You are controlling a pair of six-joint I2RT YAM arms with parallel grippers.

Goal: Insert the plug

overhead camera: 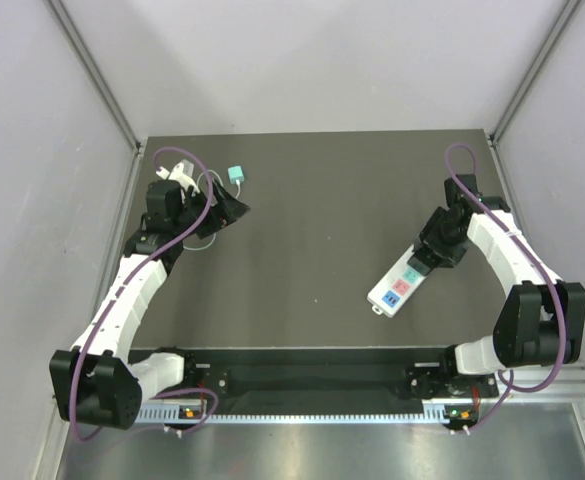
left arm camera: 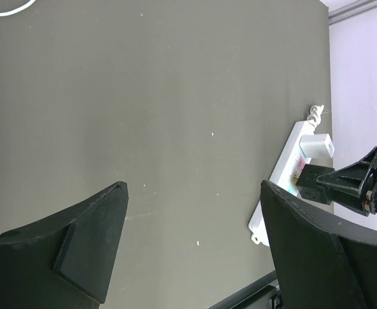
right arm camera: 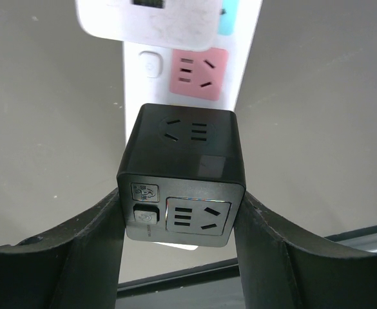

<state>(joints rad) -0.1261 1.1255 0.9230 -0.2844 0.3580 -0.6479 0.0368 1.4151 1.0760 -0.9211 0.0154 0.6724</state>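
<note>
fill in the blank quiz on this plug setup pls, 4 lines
1. The cube adapter clamped in the right gripper is ____ in colour.
2. The power strip beneath it has a ____ body.
3. The left gripper, its fingers wide apart, holds ____.
4. In the right wrist view, the socket just beyond the cube is coloured ____.

Missing words: black; white; nothing; pink

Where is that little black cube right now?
The black cube is pinched in the right claw, over the white power strip beside its pink socket, on the right side of the table in the top view.
</note>
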